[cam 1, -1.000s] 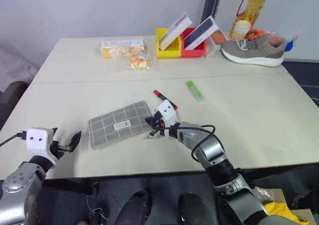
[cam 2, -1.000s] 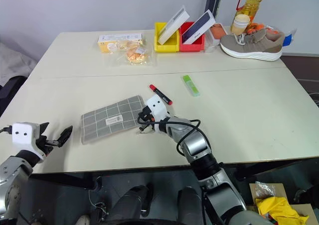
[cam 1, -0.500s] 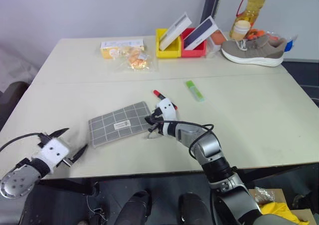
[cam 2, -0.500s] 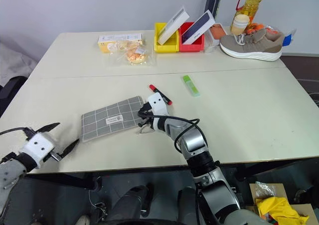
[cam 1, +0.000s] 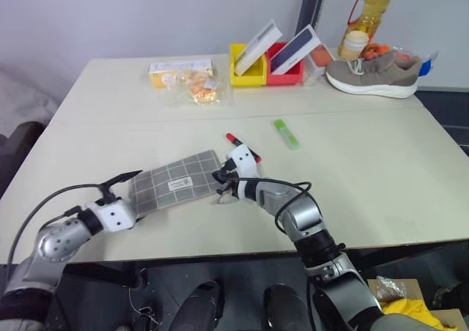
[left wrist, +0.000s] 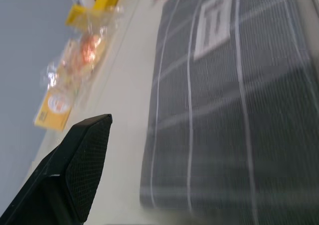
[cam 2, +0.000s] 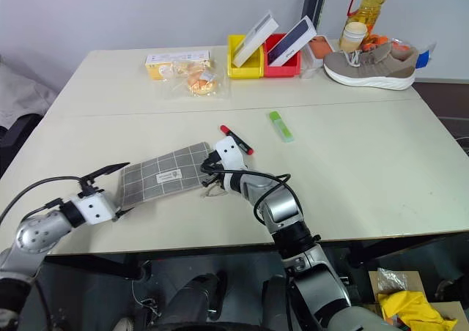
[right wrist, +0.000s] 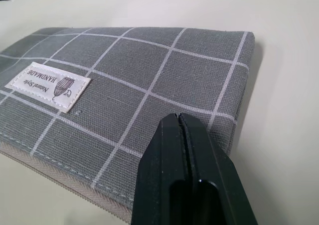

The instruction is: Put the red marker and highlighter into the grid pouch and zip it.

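bare tabletop (cam 1: 381, 170) wide open right of the highlighter (cam 1: 286, 134); far edge crowded by bins (cam 1: 265, 69), sneaker (cam 1: 372, 73), snack packets (cam 1: 192, 88)

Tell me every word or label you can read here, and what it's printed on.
"HANDMADE": on the small white label sewn to the grid pouch; a smaller line on it reads "Natural Style".
Yellow packet at the table's far side: print too small to read.
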`<move>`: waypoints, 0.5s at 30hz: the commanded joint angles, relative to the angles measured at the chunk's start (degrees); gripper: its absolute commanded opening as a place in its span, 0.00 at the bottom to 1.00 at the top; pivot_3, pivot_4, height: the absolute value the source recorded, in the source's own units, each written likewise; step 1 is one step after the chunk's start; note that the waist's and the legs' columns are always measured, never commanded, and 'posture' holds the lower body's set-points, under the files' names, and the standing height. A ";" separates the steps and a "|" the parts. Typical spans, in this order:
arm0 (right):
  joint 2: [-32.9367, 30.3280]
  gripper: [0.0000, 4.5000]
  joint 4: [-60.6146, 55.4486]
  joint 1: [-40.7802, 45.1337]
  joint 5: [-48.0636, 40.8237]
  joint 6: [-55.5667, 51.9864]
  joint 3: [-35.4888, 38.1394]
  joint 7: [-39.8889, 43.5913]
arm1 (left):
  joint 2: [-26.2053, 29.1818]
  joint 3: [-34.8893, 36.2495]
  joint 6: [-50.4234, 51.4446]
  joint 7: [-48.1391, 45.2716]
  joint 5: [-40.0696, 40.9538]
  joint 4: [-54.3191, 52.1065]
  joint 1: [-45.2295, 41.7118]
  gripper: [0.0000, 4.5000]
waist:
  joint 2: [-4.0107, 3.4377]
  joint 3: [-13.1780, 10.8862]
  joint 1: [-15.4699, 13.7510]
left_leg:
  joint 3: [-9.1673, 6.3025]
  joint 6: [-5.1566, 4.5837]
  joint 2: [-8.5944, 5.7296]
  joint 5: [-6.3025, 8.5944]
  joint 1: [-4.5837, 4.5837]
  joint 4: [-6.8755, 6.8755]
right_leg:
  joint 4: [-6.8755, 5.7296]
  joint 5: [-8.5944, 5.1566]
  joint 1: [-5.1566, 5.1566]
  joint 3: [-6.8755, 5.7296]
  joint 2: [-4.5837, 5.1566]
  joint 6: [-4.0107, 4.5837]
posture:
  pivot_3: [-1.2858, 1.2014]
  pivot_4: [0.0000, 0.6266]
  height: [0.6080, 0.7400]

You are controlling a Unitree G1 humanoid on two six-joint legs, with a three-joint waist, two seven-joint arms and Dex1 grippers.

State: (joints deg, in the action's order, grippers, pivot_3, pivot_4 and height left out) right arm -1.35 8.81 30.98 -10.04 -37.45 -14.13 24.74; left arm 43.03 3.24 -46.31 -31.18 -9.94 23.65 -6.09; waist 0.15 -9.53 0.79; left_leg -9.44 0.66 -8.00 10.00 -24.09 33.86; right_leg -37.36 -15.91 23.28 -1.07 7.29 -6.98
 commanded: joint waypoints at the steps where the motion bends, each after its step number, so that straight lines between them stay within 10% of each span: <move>1: -0.08 0.00 -0.30 -0.08 0.52 -0.04 0.48 -0.61 | -0.31 -3.54 -4.80 -3.35 2.93 3.18 -1.92 0.84 | -0.01 0.00 0.04 | 0.00 -0.01 -0.01 -0.01 0.01 0.00 | -0.03 0.00 0.00 0.01 0.00 0.00 | 0.52 0.24 1.00; 9: -0.06 0.00 -0.66 -0.42 0.85 -0.04 0.42 -1.39 | -0.48 -6.49 -8.34 -9.55 9.17 5.94 -4.37 0.02 | 0.01 0.01 0.00 | -0.02 -0.04 -0.02 -0.03 0.02 0.01 | -0.05 0.00 -0.01 0.05 0.01 0.00 | 0.52 0.24 1.00; 15: -0.28 0.00 -0.85 -0.21 0.95 0.78 0.91 -1.94 | -1.85 -6.45 -1.97 -11.22 12.91 1.49 -2.30 0.02 | 0.01 0.01 0.05 | -0.01 -0.05 -0.02 -0.03 0.03 0.01 | -0.06 0.00 -0.02 0.11 0.00 0.00 | 0.52 0.24 1.00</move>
State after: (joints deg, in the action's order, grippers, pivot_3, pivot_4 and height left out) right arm -1.52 8.79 30.93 -9.60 -37.10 -13.85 23.21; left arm 41.98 -2.52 -50.28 -41.73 1.48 27.80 -9.22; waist 0.15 -9.52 0.84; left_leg -9.46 0.61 -8.03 9.97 -24.06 33.87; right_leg -37.43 -15.91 23.27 -0.96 7.30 -6.98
